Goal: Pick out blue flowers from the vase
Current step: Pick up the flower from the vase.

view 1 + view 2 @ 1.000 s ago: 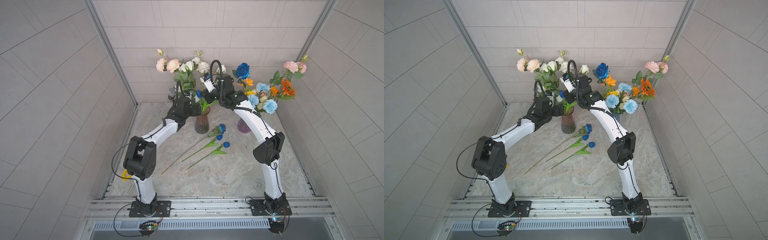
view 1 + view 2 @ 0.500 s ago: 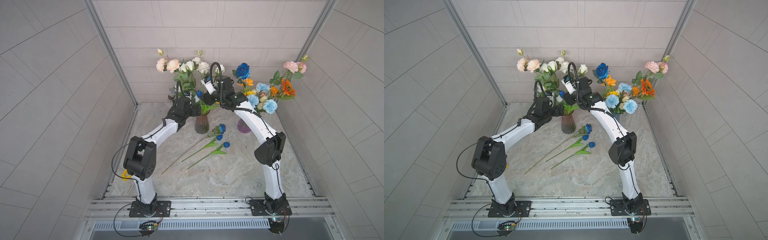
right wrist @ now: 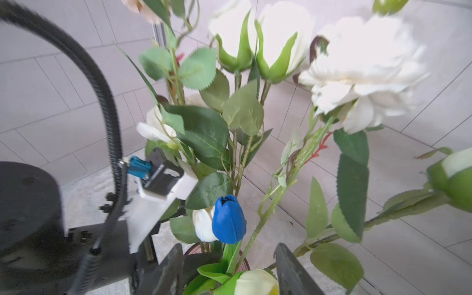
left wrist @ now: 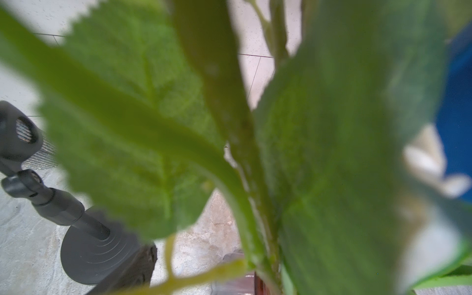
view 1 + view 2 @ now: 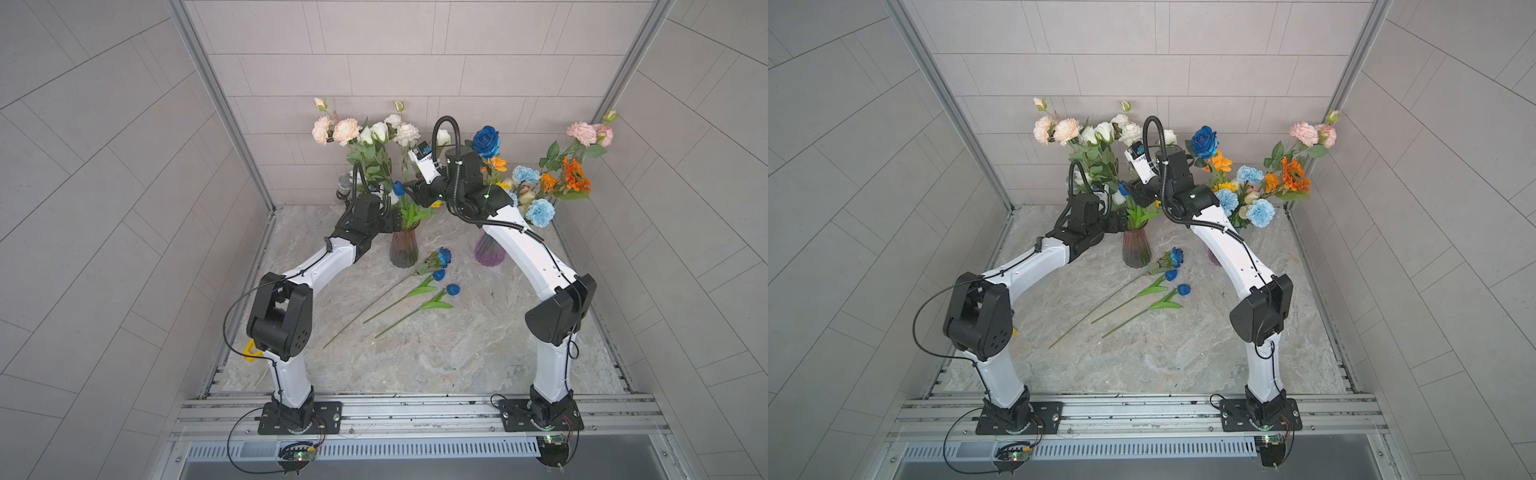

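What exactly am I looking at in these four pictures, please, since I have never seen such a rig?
These are two robot arms, left arm and right arm, bolted to a rail at the front of a marble table. Two pictures look down from one overhead camera pair; the other two come from a camera on each wrist. At the back stand a brownish vase and a purple vase of artificial flowers. Three blue flowers lie on the table. The right hand is open, its fingers either side of the stem of a blue tulip standing in the brownish vase. The left hand sits by that vase's neck; leaves block its camera, so whether it grips anything is unclear.
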Robot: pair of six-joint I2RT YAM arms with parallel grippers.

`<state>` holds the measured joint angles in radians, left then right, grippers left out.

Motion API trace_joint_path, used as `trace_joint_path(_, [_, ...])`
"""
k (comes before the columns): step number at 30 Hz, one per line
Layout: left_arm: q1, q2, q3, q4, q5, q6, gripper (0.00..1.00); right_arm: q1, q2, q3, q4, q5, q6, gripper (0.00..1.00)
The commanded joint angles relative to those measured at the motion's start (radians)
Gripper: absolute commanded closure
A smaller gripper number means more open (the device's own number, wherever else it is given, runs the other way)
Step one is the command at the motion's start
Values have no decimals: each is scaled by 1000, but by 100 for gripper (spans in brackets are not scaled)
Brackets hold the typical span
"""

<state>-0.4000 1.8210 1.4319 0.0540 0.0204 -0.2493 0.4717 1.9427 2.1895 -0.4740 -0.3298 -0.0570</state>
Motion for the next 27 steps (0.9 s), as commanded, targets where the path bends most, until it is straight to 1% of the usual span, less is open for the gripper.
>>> trace_joint_path(1, [-2,-33,2,-7,-20,8,6,5,-51,-25,6,-63,59,43])
trace_joint_path(3, [-2,-30,9,-12,-23,5,6,6,-65,-76,19,-85,105,44])
trace_joint_path(7, [-2,-22,17,-30,-37,5,6,6,-80,-186,104,-152,216,45])
trace_joint_path(10, [-2,-23,16,-31,-34,4,6,7,-66,-212,136,-174,259,46])
trace_joint_path(14, [-2,-28,15,-32,-35,7,6,6,-30,-196,139,-182,269,46])
trace_joint_path(20, [-2,-29,13,-31,-36,9,6,-4,38,-130,106,-177,264,46])
trace_joint_path(27, [-1,-37,1,-29,-34,13,6,-24,103,-49,55,-142,223,46])
